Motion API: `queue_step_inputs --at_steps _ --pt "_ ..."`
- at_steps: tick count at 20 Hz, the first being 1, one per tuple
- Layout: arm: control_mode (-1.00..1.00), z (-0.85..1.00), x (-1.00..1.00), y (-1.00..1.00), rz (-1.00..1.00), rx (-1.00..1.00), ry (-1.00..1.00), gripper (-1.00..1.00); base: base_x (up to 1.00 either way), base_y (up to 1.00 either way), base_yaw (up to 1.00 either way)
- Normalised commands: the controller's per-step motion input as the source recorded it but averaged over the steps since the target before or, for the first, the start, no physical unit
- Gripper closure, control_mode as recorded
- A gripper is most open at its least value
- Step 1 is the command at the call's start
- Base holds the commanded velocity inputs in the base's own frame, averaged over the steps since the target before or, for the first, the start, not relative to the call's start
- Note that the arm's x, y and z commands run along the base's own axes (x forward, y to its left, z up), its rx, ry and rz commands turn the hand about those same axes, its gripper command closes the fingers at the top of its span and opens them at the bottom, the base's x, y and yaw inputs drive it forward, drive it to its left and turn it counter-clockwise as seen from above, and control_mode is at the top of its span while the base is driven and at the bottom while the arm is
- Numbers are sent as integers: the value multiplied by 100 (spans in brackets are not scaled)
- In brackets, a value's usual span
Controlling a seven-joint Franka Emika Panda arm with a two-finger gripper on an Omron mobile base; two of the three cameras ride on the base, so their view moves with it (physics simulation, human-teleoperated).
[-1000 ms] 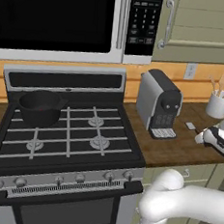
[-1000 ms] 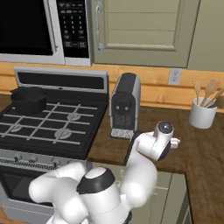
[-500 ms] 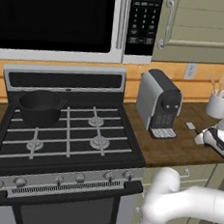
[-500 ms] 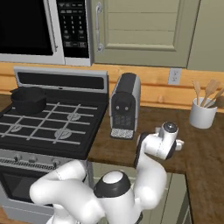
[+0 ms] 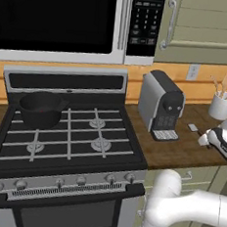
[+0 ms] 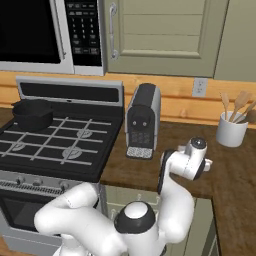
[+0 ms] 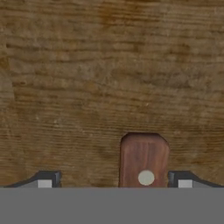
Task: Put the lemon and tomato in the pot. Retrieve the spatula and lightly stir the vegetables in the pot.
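I have the gripper pointed straight down at the wooden tabletop, its two finger tips set wide apart with a brown wooden handle end lying between them. The handle carries a pale rivet and sits nearer the right-hand tip; I judge it to be the spatula's grip, though its blade is out of frame. The jaws stand spread and touch nothing that I can make out; nothing is pinched.

The wide stance suits a straddle: both fingers clear the handle so they can close on it across its width. In the right base view the hand hangs over the tabletop to the right of the coffee machine and short of the white utensil cup.

The pot stands on the rear left burner of the stove, well apart from the hand. Its inside is too dark for me to tell whether the tomato or lemon lies in it. My judgement: the fetching step is in hand, stirring not yet begun.
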Motion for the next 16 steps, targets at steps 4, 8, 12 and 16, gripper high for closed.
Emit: queue_step_inputs --at_steps 4,8,12,16 --pt "-100 -52 -32 8 0 -4 0 100 0 0 0" --pt "-100 -24 -36 0 0 -4 -5 100 0 0 0" --pt "-100 -1 -24 3 0 -1 -3 100 0 0 0" --pt "-100 21 -31 11 0 0 -2 100 0 0 0"
